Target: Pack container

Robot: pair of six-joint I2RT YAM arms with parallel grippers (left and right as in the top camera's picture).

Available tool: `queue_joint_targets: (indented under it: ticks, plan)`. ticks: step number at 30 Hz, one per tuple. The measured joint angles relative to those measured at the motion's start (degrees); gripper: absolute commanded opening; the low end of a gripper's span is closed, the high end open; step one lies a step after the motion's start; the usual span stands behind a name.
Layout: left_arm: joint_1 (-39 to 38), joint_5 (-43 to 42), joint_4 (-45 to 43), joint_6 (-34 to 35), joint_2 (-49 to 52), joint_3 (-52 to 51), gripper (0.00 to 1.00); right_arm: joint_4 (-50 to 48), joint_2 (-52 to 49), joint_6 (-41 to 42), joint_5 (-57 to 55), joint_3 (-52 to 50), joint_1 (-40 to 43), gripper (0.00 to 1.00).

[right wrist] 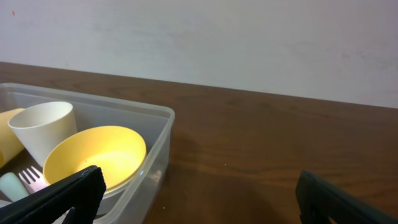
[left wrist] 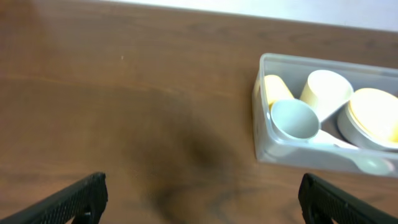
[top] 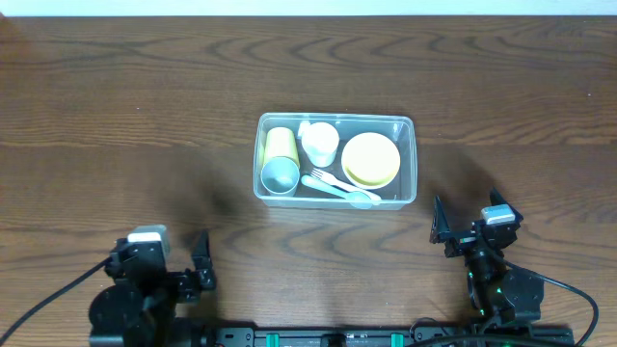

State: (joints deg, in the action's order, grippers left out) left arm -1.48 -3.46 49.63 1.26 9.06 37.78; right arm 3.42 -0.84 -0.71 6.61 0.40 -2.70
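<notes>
The clear rectangular container (top: 406, 125) sits mid-table. In it lie a yellow cup (top: 281, 143), a pale blue cup (top: 281, 175), a white cup (top: 320, 143), a yellow bowl (top: 371, 159) stacked on a white one, a white fork (top: 324, 179) and a pale blue spoon (top: 359, 199). The container also shows in the left wrist view (left wrist: 292, 157) and the right wrist view (right wrist: 158, 146). My left gripper (top: 178, 262) is open and empty near the front left edge. My right gripper (top: 466, 229) is open and empty, front right of the container.
The table (top: 116, 106) is dark brown wood. A pale wall (right wrist: 249, 43) stands behind its far edge. Cables run from both arm bases at the front edge.
</notes>
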Motion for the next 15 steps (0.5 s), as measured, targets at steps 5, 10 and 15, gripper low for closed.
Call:
queue_joint_targets:
  ticks: [5,10,15]
  plan:
    - [1.2,0.0,-15.6,-3.0,-5.7,-10.7,0.98,0.0,0.0,0.0,0.0,0.0,0.0,0.99]
    - [1.5,0.0,-32.1,-5.8,-7.1,-19.9,0.98,0.0,0.0,0.0,0.0,0.0,0.0,0.99]
    - [1.5,-0.5,-45.1,-7.5,-7.6,-28.3,0.98,0.0,0.0,0.0,0.0,0.0,0.0,0.99]
